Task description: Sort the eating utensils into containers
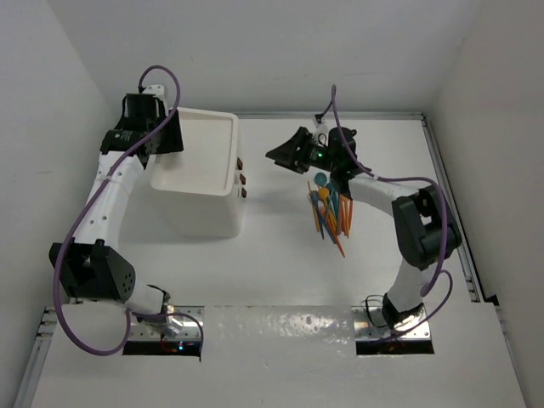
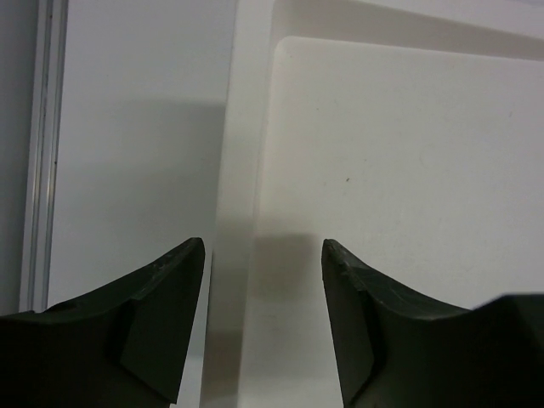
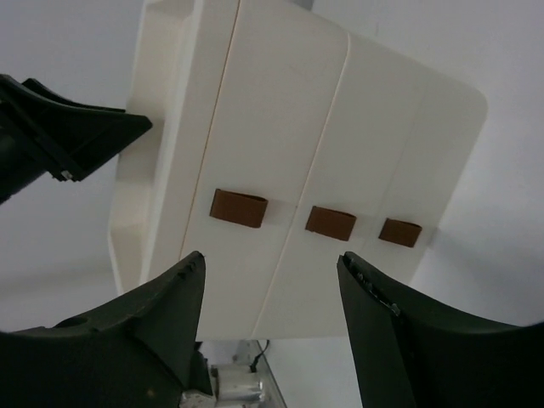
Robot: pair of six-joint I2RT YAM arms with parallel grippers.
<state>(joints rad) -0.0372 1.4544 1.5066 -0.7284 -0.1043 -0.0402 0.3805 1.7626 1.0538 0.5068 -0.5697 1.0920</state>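
Note:
The white drawer unit (image 1: 204, 200) stands at the left of the table, its tray-like top (image 1: 208, 140) bare. Its three drawers are shut, with brown knobs (image 1: 241, 179) facing right; the right wrist view shows the knobs (image 3: 239, 207) in a row. The eating utensils (image 1: 330, 209), orange, teal, blue and green, lie in a pile on the table right of the unit. My left gripper (image 1: 170, 140) is open and empty, its fingers either side of the tray's left rim (image 2: 242, 170). My right gripper (image 1: 276, 157) is open and empty, facing the drawer fronts (image 3: 289, 170) from a short distance, apart from them.
White walls enclose the table at the back and both sides. A metal rail (image 1: 450, 212) runs along the right edge. My left gripper's finger (image 3: 81, 136) shows beside the tray in the right wrist view. The arm bases (image 1: 170, 327) sit at the near edge.

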